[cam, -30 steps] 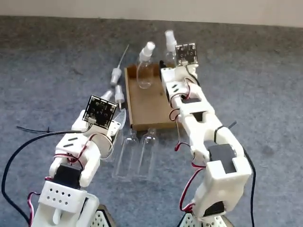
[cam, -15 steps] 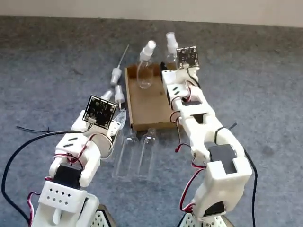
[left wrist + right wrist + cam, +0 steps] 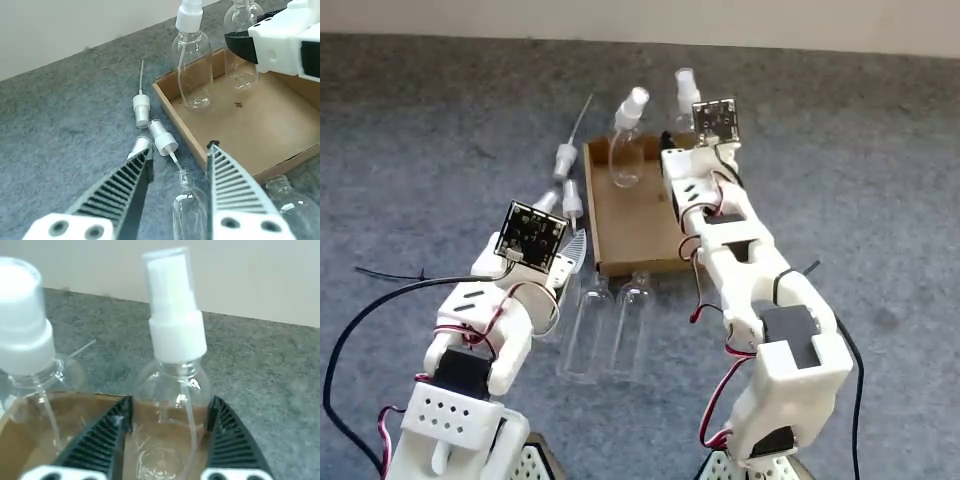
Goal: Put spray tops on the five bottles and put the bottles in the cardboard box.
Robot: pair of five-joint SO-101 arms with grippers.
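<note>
The cardboard box (image 3: 638, 225) lies between the arms. At its far end stand two clear bottles with white spray tops. One bottle (image 3: 626, 150) stands free. My right gripper (image 3: 170, 440) is opening around the other capped bottle (image 3: 172, 385), a finger on each side of it, at the box's far right corner (image 3: 685, 100). My left gripper (image 3: 180, 150) hangs open over an uncapped bottle (image 3: 187, 210) lying in front of the box. Two more uncapped bottles (image 3: 588, 320) (image 3: 634, 315) lie side by side there. Three loose spray tops (image 3: 141, 105) (image 3: 162, 140) (image 3: 139, 147) lie left of the box.
Grey carpet covers the table (image 3: 440, 120). A black cable (image 3: 380, 290) runs from the left arm near the front left. A pale wall rises along the far edge. The box floor (image 3: 250, 125) is bare apart from the two bottles.
My right gripper and the capped bottle in it have shifted slightly right and nearer over the box's far corner. The left arm has kept still.
</note>
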